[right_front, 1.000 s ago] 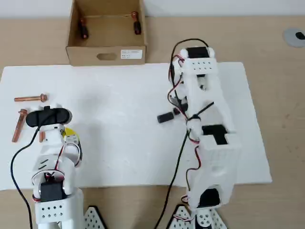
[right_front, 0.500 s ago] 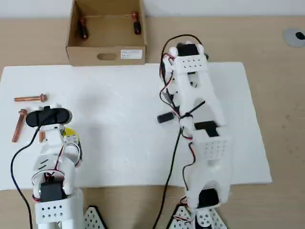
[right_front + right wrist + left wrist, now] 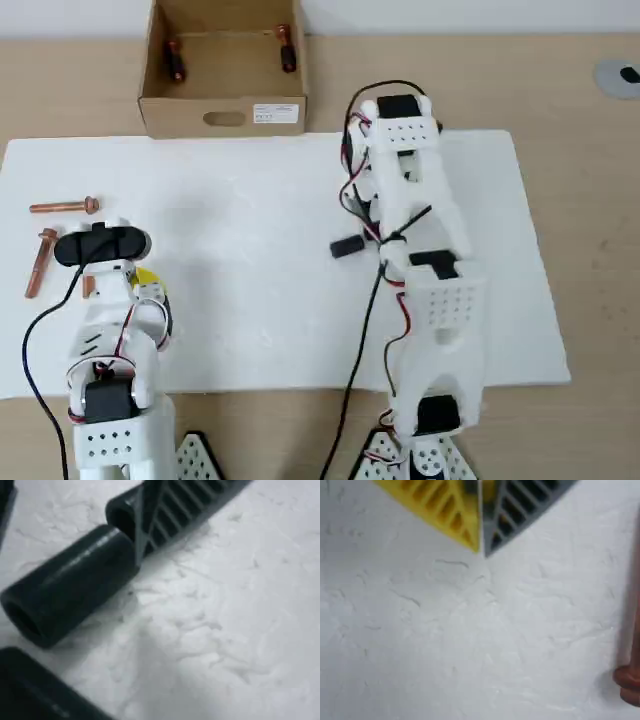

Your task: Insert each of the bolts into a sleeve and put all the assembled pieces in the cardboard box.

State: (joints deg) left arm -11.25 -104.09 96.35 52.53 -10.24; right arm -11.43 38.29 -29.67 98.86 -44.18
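Note:
Two copper bolts (image 3: 62,207) (image 3: 40,262) lie at the white mat's left edge. A third bolt (image 3: 88,285) shows partly beside my left arm and again as a bolt (image 3: 630,680) in the left wrist view. My left gripper (image 3: 481,547) hangs shut and empty just above the mat, its yellow and grey tips touching. A black sleeve (image 3: 347,246) lies mid-mat beside my right arm. My right gripper (image 3: 75,540) is open low over the mat, its grey finger (image 3: 170,510) touching a black sleeve (image 3: 70,585), with a second sleeve (image 3: 122,510) behind it.
The cardboard box (image 3: 222,112) stands beyond the mat's far edge and holds two assembled pieces (image 3: 176,60) (image 3: 286,48). The white mat (image 3: 250,290) is bare between the two arms but for the black sleeve near the right one. A dark shape (image 3: 35,690) lies near the sleeve.
My right arm swung a little to the left over the sleeves, then edged slightly back to the right. The left arm, the bolts and the visible sleeve stayed put.

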